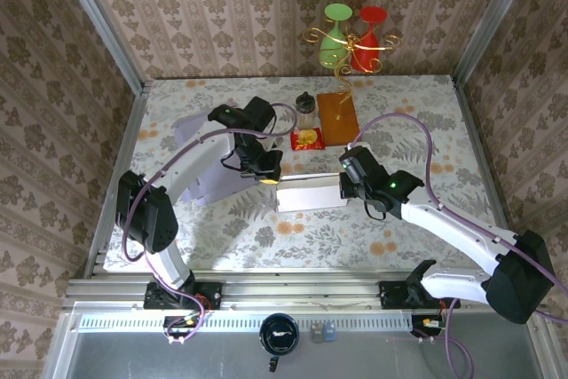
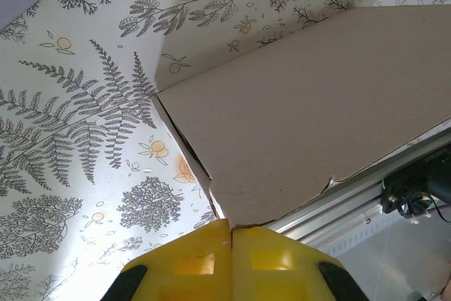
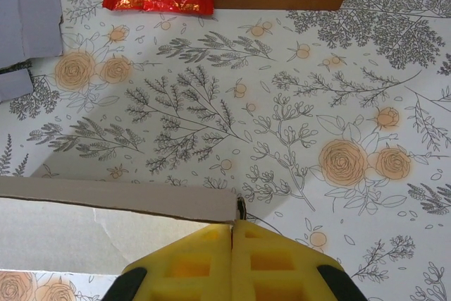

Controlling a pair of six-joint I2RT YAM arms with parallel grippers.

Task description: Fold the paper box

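The box (image 1: pixel 309 193) lies on its side in the middle of the table (image 1: pixel 399 104), long axis running left to right, between my two arms. My left gripper (image 1: pixel 266 175) sits at its left end and my right gripper (image 1: pixel 345 185) at its right end.

On the left wrist view my left gripper (image 2: pixel 231 229) is closed: the yellow pads (image 2: pixel 190 266) meet flat along one seam with no gap. Their tips touch the near corner of the box (image 2: pixel 317 118), where the card has a small tear along its edge. I cannot tell whether any card is caught between them.

On the right wrist view my right gripper (image 3: pixel 233 225) is closed too, its pads (image 3: pixel 275 266) pressed together. Their tips sit right at the end of the box (image 3: pixel 106 227), touching the edge of its top panel.

Flat pale sheets (image 1: pixel 200 153) lie to the left of the box, partly under my left arm. Beyond the box are a red packet (image 1: pixel 307 138), a brown block (image 1: pixel 337 117) just beside it, and a small jar (image 1: pixel 306 111). A gold stand (image 1: pixel 351 42) with a green and a red glass rises from the block.
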